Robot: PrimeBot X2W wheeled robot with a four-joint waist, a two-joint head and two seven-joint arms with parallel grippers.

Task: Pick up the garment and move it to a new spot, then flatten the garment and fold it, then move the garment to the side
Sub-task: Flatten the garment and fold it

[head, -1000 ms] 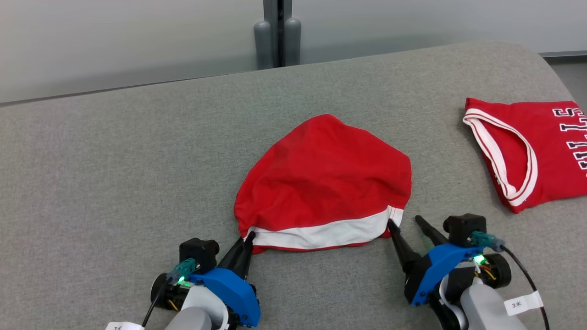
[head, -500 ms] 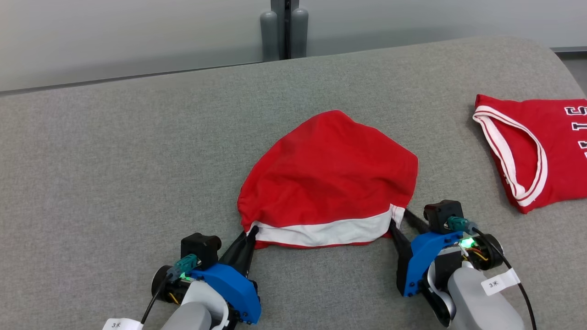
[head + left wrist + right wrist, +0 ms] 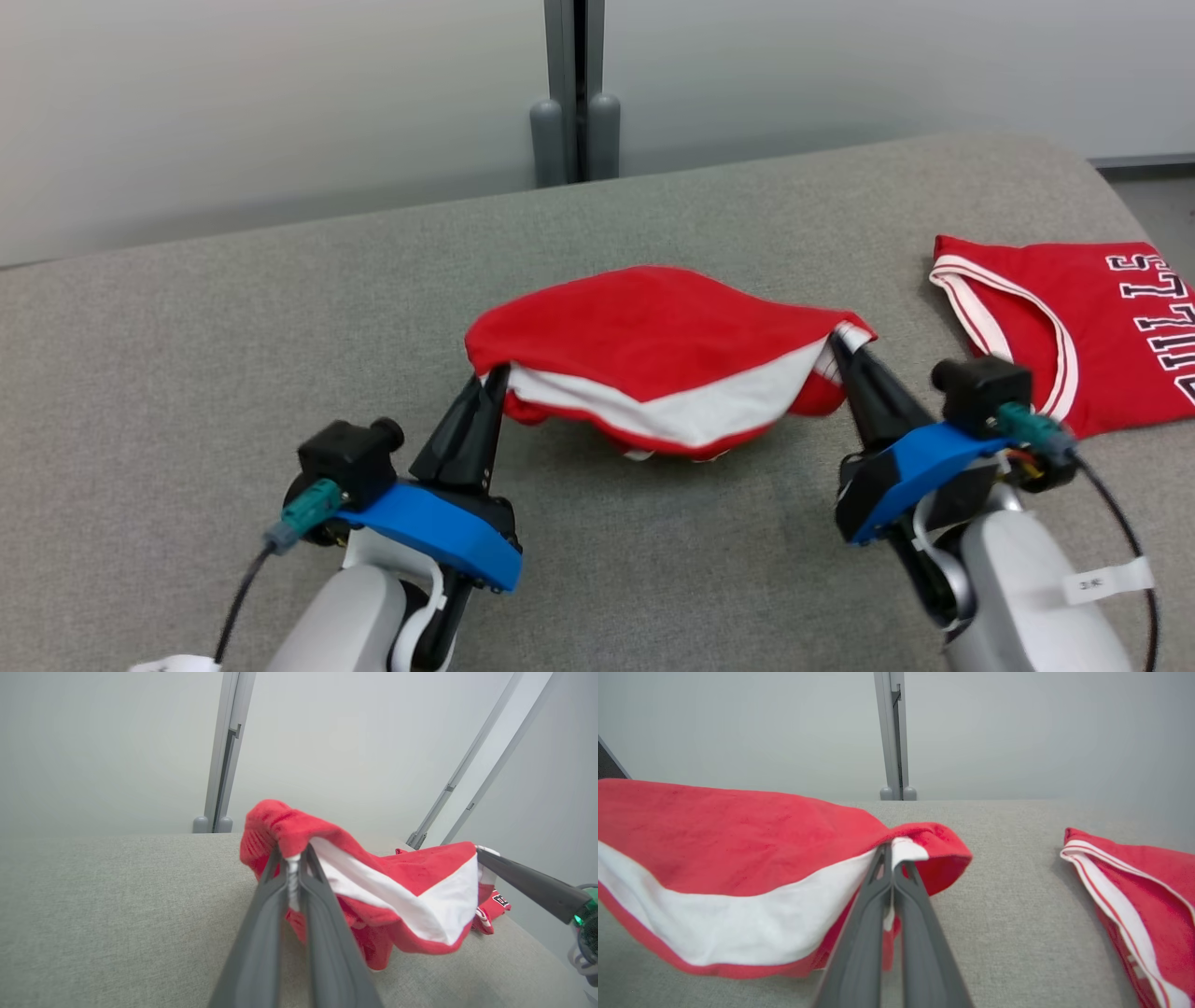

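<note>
Left hand [image 3: 495,378] is pinched shut on one end of the white band, right hand [image 3: 837,341] is shut on the other end, and the garment [image 3: 653,327] hangs between them, lifted off the grey bench [image 3: 187,373] with its middle sagging low. From here I can't say whether the lowest fold is brushing the bench or just clear of it.

The worry is those grips. Each takes only a sliver of hem at the fingertips, so a quick swing or the two hands pulling apart could tug a corner free. The sagging belly could drag and bunch underneath. And a second red jersey [image 3: 1102,317] lies near the right hand, so a move that way risks landing on it.

For writing, that jersey reads "ULLS", with any first letter cut off at the edge. The white tag [image 3: 1102,583] on the right forearm is too small to read.
</note>
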